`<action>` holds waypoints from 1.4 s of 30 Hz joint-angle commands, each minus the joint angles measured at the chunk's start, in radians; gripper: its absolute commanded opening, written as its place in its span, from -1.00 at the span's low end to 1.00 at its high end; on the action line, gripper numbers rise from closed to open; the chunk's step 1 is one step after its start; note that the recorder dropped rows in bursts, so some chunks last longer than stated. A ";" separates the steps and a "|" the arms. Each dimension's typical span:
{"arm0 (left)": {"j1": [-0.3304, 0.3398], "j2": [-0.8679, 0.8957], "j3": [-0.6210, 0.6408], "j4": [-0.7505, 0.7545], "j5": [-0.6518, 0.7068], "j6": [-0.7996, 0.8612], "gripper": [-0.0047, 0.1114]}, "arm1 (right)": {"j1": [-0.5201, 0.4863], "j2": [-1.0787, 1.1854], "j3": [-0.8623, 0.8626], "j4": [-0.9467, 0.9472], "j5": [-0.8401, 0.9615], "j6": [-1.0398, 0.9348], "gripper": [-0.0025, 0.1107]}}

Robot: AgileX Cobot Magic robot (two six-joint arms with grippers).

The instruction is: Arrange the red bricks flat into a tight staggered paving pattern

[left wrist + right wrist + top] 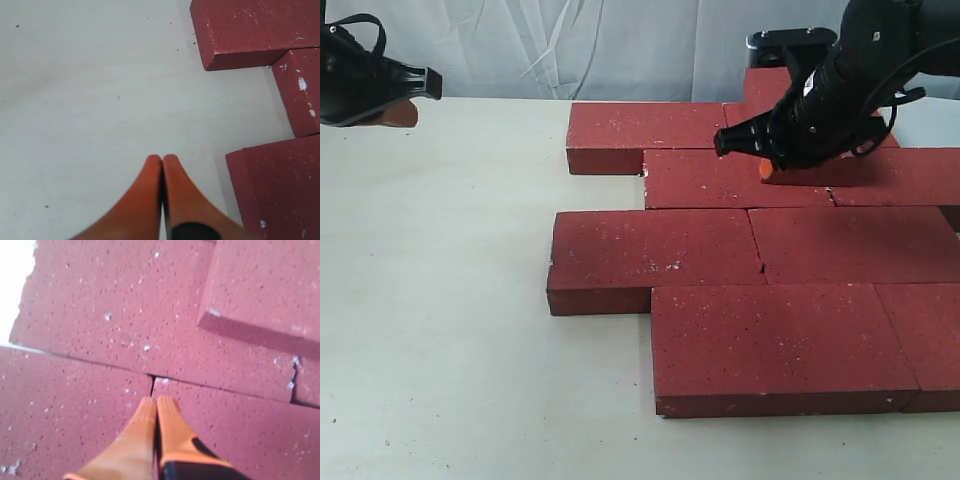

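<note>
- Nearest my exterior camera lies the front row of the red bricks (785,345). It has one full brick flat on its broad face and part of a second touching its right end.
- The pale bench (440,300) carries everything. Its left half is bare.
- The rest of the bricks run back in three more flat rows on the right half of the bench, each row offset sideways from the one in front. The seams are tight, and white chips speckle the surfaces.
- At the back right, one brick looks raised and seems to overlap the row below. The arm hides most of it, so I cannot tell how it rests.
- My right tool (156,402) is clenched on nothing, its orange fingers pressed together. The tips are at a joint where two bricks of the second row from the front meet. They are above the bricks, not touching.
- My left tool (162,159) is also clenched and empty. It hangs over bare bench at the far left, with brick corners off to one side.
</note>
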 commanded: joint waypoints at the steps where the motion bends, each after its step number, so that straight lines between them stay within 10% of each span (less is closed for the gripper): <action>1: 0.000 -0.010 -0.002 -0.026 -0.012 -0.007 -0.92 | -0.073 -0.009 -0.019 0.006 -0.085 -0.003 -0.97; 26: 0.000 -0.011 -0.002 -0.047 -0.027 -0.005 -0.92 | -0.422 0.190 -0.068 0.016 -0.495 0.196 -0.97; 42: 0.000 -0.011 -0.002 -0.047 -0.038 -0.005 -0.92 | -0.426 0.473 -0.710 0.022 0.133 0.010 -0.97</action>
